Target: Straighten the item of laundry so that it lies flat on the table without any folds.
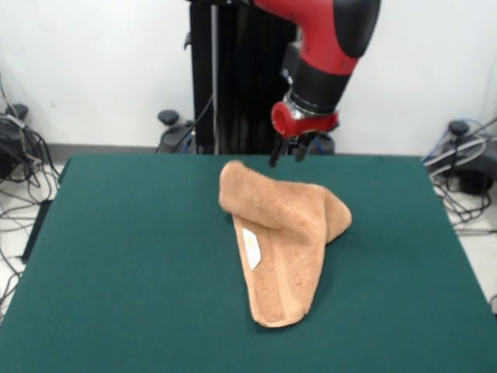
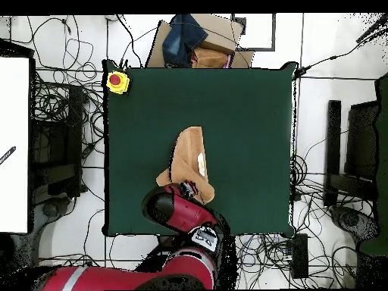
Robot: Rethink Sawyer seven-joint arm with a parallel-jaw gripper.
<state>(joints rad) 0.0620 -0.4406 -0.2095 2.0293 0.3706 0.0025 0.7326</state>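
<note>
The peach-orange towel [image 1: 283, 241] lies folded near the middle of the dark green table [image 1: 124, 256]. Its far end is bunched into a raised hump, and a narrower strip with a white label runs toward the camera. My gripper [image 1: 289, 155] hangs just above the hump's far edge. Its dark fingers are apart and hold nothing. In the overhead view the towel [image 2: 189, 158] shows as a long wedge on the table [image 2: 242, 114]. The red arm covers its robot-side end, and the gripper [image 2: 189, 189] is mostly hidden there.
A yellow box with a red button [image 2: 117, 82] sits at one far table corner. A cardboard box with dark blue cloth [image 2: 193, 42] stands beyond the far edge. Cables lie on the floor around the table. The black pedestal [image 1: 233, 78] stands behind the table.
</note>
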